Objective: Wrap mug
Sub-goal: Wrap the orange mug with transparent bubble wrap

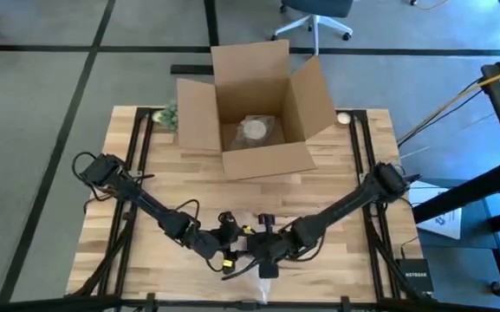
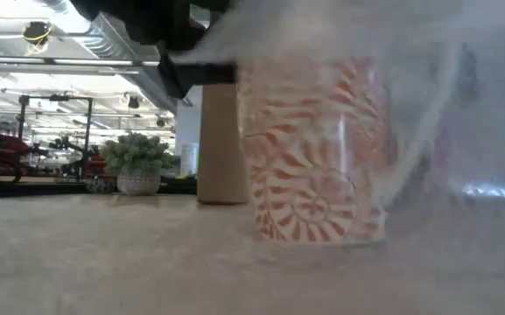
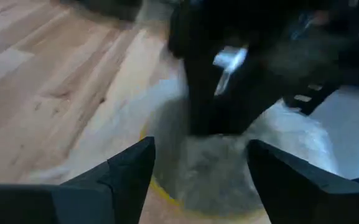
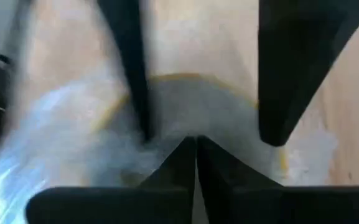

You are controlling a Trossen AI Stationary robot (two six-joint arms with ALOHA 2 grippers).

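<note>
While both arms converge on the near edge of the table (image 1: pixel 146 165), the mug (image 2: pixel 318 149), patterned in red and white swirls, stands upright directly beneath the two tools, veiled by a translucent wrapping sheet (image 2: pixel 445 122). The sheet appears to be drawn up around the mug so that it can be closed over the rim, which would explain why both tools crowd the same spot. The left gripper (image 3: pixel 195 165) hovers just beside the mug's yellow-edged rim with its fingers spread apart, the sheet lying between and ahead of them. The right gripper (image 4: pixel 195 155) sits immediately above the mug's mouth, its fingertips brought together, apparently pinching sheet material, though what lies between them is not resolved. In the high view each arm reaches forward and inward from its outer base, elbows low, so that the wrists nearly meet. Beyond both tools, well apart, an open cardboard box (image 1: pixel 258 108) holds an already wrapped item.
</note>
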